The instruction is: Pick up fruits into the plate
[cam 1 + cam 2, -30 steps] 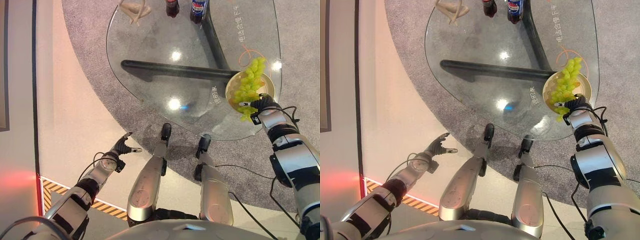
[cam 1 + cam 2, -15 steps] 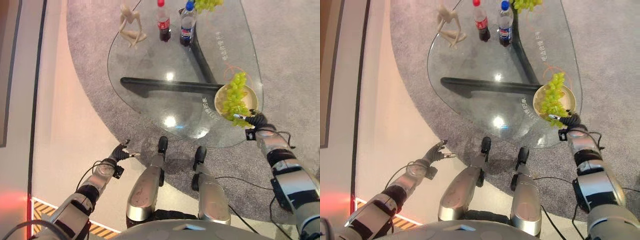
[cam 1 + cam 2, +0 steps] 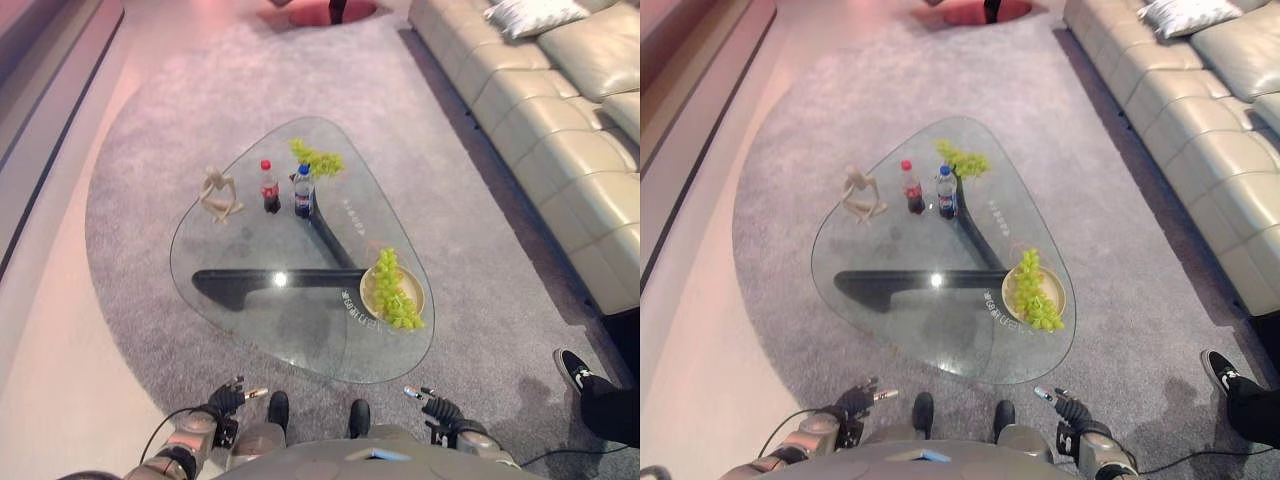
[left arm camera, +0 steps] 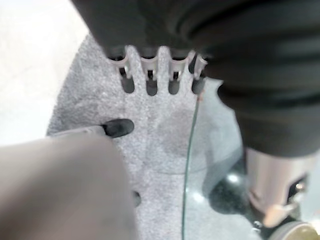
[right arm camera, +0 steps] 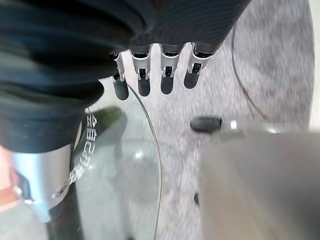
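Your left hand and right hand: both released, fingers straight, empty, low before the glass table's near edge. Plate, near right corner: one grape bunch in it. Far edge: second grape bunch, two bottles, figurine.

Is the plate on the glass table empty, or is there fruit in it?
Not empty. The plate near the table's right edge holds a bunch of green grapes that spills over its near rim.
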